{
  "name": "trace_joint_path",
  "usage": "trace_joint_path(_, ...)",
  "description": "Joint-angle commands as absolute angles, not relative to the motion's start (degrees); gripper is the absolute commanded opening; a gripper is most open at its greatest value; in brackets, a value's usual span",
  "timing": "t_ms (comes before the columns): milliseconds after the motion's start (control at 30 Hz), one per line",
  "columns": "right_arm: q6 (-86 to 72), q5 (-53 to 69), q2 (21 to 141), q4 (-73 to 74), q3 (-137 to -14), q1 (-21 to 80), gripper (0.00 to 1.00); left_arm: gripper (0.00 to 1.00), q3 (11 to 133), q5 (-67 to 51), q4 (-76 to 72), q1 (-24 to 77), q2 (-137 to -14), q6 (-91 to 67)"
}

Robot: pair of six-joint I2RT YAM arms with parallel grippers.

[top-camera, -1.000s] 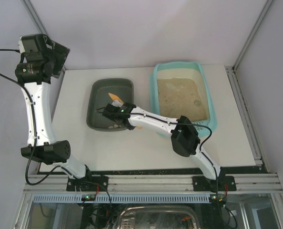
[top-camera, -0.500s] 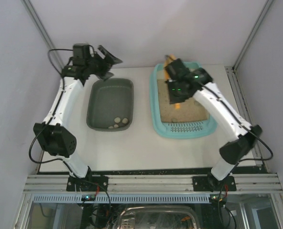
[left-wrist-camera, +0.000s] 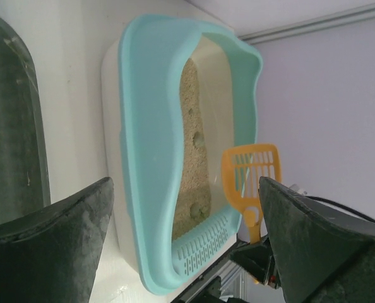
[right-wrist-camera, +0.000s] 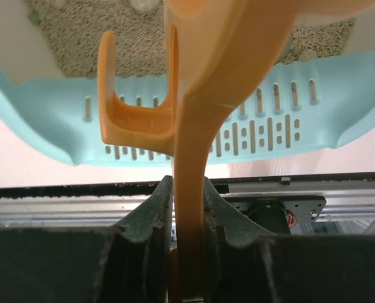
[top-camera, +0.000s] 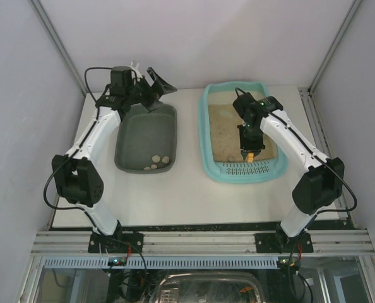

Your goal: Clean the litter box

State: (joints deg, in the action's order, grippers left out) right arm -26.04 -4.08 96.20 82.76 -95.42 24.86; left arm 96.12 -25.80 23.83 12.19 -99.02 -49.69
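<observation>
Now the right hand [right-wrist-camera: 189, 208] clenches the orange scoop [right-wrist-camera: 203, 95], left hand [top-camera: 151, 87] released; a hasty dig could fling litter [right-wrist-camera: 67, 38] outside the litter box [right-wrist-camera: 45, 129].

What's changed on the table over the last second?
The right claw, shut on the orange scoop, swung from the grey tub to the litter box's perforated end. The left claw moved right to the tub's far end, open. Tub and box stayed put.
</observation>
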Motion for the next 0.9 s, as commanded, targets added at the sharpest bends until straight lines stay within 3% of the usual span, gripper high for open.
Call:
trace_joint_path(0, -30.03, -7.54, 91.41, 76.45, -89.84, 22.42, 0.00, 1.00, 88.68, -29.30, 15.43, 13.22, -97.43, -50.18)
trace_joint_path(133, -34.52, -10.49, 87.88, 71.53, -81.84, 21.76, 0.00, 1.00, 77.32, -26.74, 10.07, 13.53, -91.71, -48.95)
trace_joint_path(433, -35.67, -20.56, 96.28, 73.46, -84.60, 26.17, 0.00, 1.00, 49.31, -24.30, -10.56, 13.13, -78.78, -57.41)
trace_joint_path(700, -34.37, -28.77, 110.74, 85.57, -102.09, 25.60, 0.00, 1.00, 47.19, -28.41, -16.39, 12.31, -79.02, -60.73)
trace_joint_path(867, -33.40, -26.15, 116.28, 87.98, -104.28, 23.09, 0.00, 1.00, 46.04, -33.15, -21.43, 8.63, -80.44, -67.58)
